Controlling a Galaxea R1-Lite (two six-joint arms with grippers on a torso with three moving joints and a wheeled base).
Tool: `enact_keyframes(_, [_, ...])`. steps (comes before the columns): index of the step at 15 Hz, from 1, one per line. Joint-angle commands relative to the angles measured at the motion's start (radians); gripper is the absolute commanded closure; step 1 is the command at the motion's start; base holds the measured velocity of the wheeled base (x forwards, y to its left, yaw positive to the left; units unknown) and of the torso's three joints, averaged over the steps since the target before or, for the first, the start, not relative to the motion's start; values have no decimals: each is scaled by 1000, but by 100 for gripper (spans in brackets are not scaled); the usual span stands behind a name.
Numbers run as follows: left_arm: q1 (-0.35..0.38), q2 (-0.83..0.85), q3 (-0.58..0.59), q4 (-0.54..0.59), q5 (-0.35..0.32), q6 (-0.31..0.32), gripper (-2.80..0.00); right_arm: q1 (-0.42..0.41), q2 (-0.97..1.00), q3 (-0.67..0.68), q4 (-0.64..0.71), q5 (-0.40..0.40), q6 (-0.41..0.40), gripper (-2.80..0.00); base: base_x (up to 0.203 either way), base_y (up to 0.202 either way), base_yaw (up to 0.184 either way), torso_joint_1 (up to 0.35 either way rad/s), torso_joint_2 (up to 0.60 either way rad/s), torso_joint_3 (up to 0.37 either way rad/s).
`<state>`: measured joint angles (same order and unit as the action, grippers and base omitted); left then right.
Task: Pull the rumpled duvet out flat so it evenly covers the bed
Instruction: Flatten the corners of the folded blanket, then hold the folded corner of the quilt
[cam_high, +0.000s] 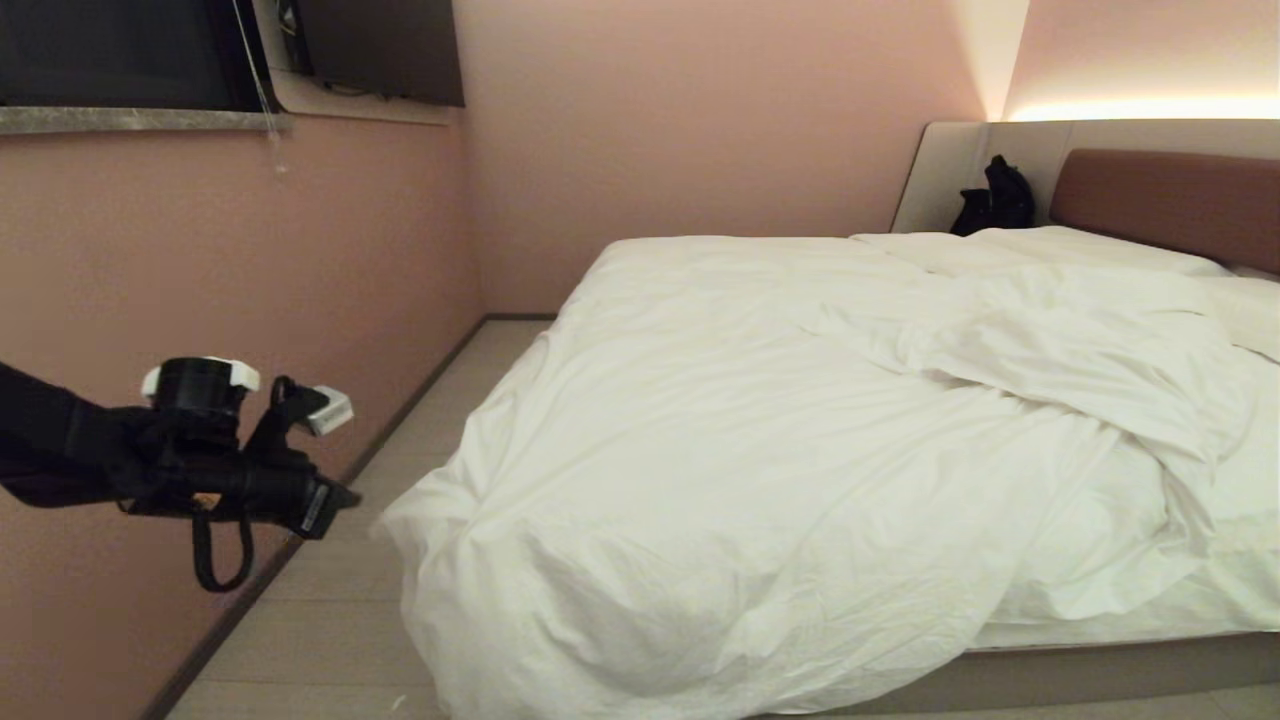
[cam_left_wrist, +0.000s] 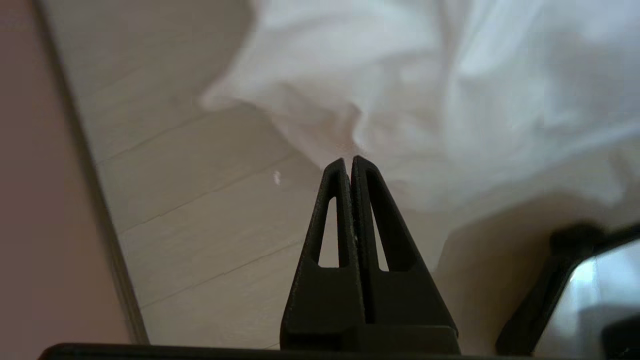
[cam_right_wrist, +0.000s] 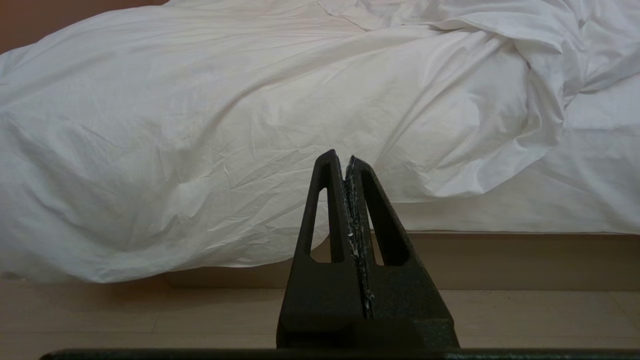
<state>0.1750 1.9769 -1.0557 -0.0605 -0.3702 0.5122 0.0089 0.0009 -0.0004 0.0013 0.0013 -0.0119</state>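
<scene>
Your left hand (cam_high: 335, 495) is closed on nothing, out over the floor beside the bed (cam_high: 1100, 670). The duvet (cam_high: 760, 420) corner hangs just to its right, bunched across the foot end. Right hand (cam_right_wrist: 346, 162) closed, empty, facing the bed side.

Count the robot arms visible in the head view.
1. The left arm's tool is raised over the floor beside the bed, left of the duvet, shut and empty. The right arm is outside that view.
</scene>
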Motion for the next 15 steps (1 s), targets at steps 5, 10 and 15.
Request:
enact_keyframes(5, [12,-507,110,39,136,-269,0,0,1,0,0,0,0,0,0,0,0,0,0,0])
enact_keyframes(10, [-6,-899,303,45,311,-369,0,0,1,-1,-1,0,0,0,0,0,0,0,0,0])
enact_keyframes(15, [-151,-1244,401,58,578,-382,0,0,1,0,0,0,-1,0,0,0,0,0,0,0])
